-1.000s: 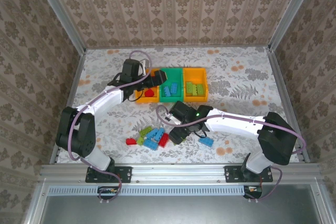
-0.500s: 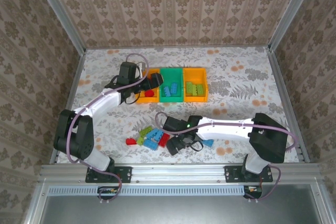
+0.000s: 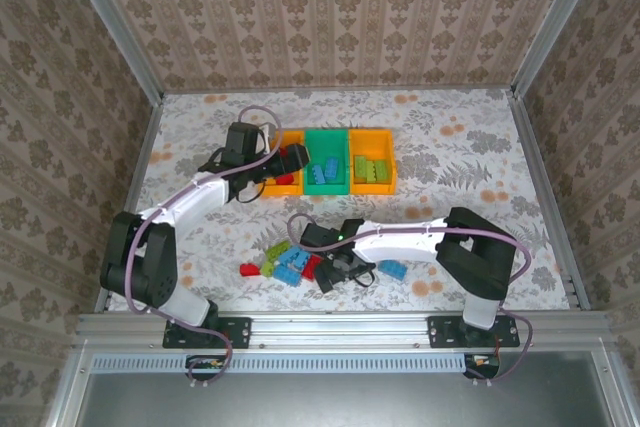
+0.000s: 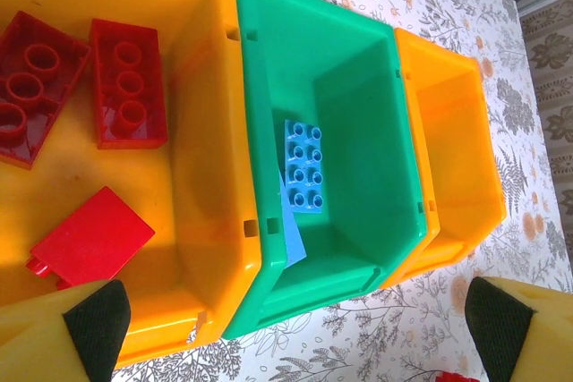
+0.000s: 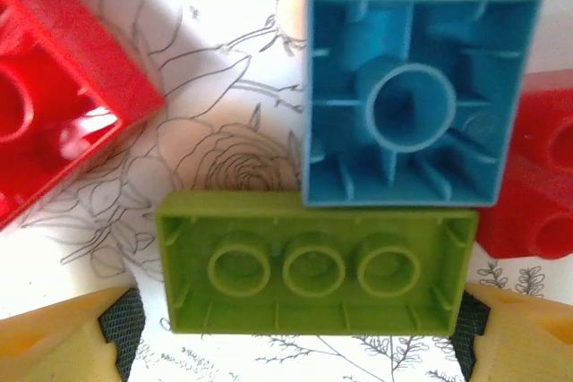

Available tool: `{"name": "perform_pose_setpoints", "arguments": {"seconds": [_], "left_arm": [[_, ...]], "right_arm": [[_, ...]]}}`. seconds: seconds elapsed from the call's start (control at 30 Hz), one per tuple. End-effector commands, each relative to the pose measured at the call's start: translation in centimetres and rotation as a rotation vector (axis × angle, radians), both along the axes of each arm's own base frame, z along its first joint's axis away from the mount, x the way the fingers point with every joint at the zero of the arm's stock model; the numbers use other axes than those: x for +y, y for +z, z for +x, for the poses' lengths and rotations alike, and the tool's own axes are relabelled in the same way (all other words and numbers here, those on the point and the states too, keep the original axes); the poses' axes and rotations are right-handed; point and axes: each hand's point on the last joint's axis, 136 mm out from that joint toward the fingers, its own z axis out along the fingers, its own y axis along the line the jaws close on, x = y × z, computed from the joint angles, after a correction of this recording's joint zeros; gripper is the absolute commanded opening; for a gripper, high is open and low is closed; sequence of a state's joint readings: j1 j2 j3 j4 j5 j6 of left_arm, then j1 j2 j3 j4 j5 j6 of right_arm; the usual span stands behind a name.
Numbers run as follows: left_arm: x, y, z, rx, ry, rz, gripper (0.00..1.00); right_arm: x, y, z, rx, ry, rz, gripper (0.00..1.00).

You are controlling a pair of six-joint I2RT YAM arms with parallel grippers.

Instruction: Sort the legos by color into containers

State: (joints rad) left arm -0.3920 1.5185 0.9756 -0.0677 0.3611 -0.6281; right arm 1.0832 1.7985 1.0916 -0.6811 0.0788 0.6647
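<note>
Near the front edge of the flower-patterned table (image 3: 470, 147), a loose pile of small studded plastic legos (image 3: 285, 262) in red, blue and lime green is lying. One lone blue lego (image 3: 392, 269) is lying at 3 o'clock from the pile. The right gripper (image 3: 340, 272) is hanging low over the 3 o'clock edge of the pile, and its arm is covering some bricks in the top view.

In the right wrist view its claw is standing wide open. Its fingertips (image 5: 112, 333) are straddling the long ends of an upside-down lime green brick (image 5: 315, 273). The pad at 9 o'clock is apart from the brick; for the other pad I cannot tell. An upside-down blue square brick (image 5: 416, 114) is touching this brick at 12 o'clock. One red brick (image 5: 54, 87) is lying at 10 o'clock and another red brick (image 5: 537, 185) at 3 o'clock, crowding the fingers.

Farther away, three small open rectangular plastic bins are standing side by side: the left orange bin (image 3: 280, 188), the green bin (image 3: 326, 190) and the right orange bin (image 3: 371, 190). The left gripper (image 3: 293, 160) is hovering over the left orange bin, fully open and holding nothing. In the left wrist view, three red bricks (image 4: 130, 82) are lying in the left orange bin and two blue bricks (image 4: 306, 165) in the green bin. In the top view, lime green bricks (image 3: 371, 169) are lying in the right orange bin.
</note>
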Motion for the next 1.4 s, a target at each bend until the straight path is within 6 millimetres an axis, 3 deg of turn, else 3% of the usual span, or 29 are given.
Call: {"name": "perform_pose_setpoints", "arguments": {"seconds": [0.0,0.5,0.6,0.8,0.9,1.07,1.2,1.37], "left_arm": [[0.9,0.8,-0.2,-0.037,0.007,0.019,1.0],[1.6,0.2,-0.6,-0.021,0.027,0.019,1.0],[1.7,0.1,-0.6,-0.018,0.03,0.025,1.0],[1.9,-0.2,-0.7,-0.012,0.036,0.032,1.0],[2.1,-0.4,-0.9,-0.005,0.036,0.044,1.0],[2.7,-0.4,-1.4,-0.005,0.043,0.079,1.0],[3.6,-0.8,-2.0,0.007,0.056,0.122,1.0],[4.7,-1.8,-3.1,0.036,0.075,0.173,1.0]], "right_arm": [[0.0,-0.7,1.8,-0.033,-0.022,-0.005,0.86],[0.6,-0.6,2.9,-0.05,-0.008,0.022,0.59],[0.2,0.3,2.7,-0.063,-0.013,0.043,0.58],[0.1,4.9,3.7,-0.136,-0.031,0.173,0.58],[-0.5,7.2,5.5,-0.176,-0.062,0.239,0.58],[-3.4,9.5,10.6,-0.228,-0.169,0.309,0.58],[-5.8,10.8,15.4,-0.266,-0.269,0.315,0.57],[-8.7,10.8,21.3,-0.28,-0.409,0.311,0.57]]}}
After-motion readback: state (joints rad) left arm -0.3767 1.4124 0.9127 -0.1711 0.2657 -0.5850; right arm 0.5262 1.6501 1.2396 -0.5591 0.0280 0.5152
